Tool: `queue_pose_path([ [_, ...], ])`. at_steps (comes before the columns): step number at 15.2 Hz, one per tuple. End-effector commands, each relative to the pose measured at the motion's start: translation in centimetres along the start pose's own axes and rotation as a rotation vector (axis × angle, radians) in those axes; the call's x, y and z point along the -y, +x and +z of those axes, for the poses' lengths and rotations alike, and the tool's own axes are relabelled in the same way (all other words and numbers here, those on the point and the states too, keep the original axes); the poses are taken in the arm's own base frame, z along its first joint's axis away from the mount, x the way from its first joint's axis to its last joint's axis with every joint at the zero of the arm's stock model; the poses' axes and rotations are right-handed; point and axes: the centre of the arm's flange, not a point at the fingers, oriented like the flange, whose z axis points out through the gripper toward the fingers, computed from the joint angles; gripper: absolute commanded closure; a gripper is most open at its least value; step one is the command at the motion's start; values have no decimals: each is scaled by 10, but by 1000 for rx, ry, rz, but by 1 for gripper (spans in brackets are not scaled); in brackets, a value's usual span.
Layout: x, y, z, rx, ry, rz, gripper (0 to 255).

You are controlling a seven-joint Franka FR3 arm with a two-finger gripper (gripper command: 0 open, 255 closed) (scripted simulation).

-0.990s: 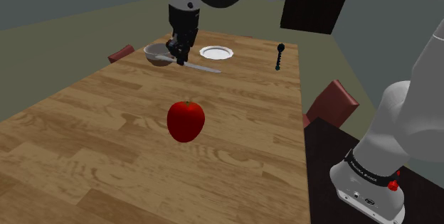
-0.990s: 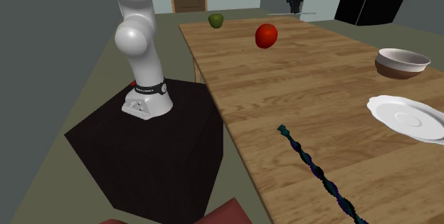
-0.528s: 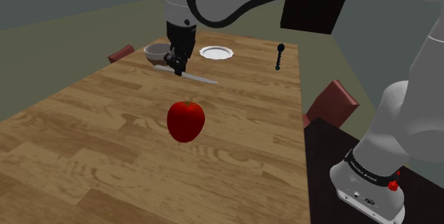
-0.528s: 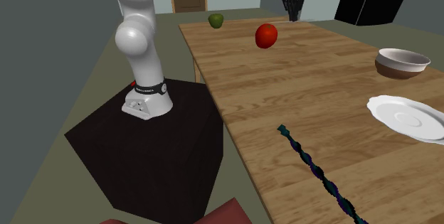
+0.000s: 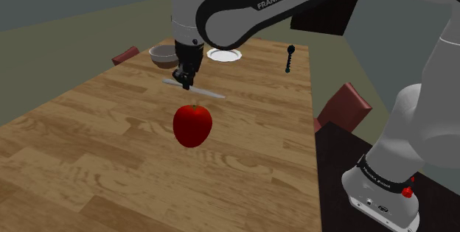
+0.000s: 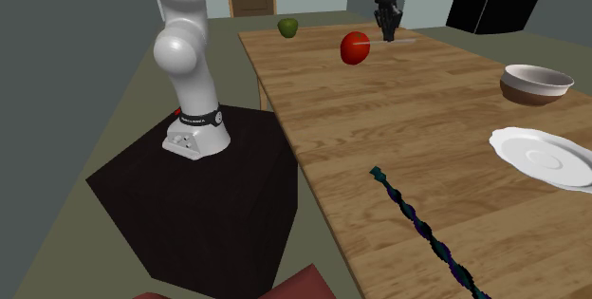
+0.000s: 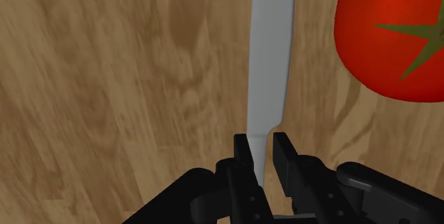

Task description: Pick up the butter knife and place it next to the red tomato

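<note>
**Closing in on the drop-off**

Since a second ago the gripper point(image 5: 184, 82) has come down toward the table beside the tomato point(image 5: 192, 125), carrying the butter knife point(image 5: 208, 92) with it. Its fingers are clamped where the knife narrows toward its handle. The long blade juts out free, aloft over the worktop point(image 5: 103, 142) and just beside the tomato. My guess is that it is light, stiff and smooth-sided, so it could pivot or slide in so small a pinch — a hold nearer its middle would balance better.
</note>
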Motion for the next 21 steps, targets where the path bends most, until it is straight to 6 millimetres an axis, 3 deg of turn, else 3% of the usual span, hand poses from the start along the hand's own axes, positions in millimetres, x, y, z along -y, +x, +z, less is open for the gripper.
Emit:
queue_pose_path([
  [1, 1, -2, 10, -1, 0, 0, 255],
  [19, 12, -22, 103, -1, 0, 0, 255],
  [21, 12, -22, 103, -1, 0, 0, 255],
])
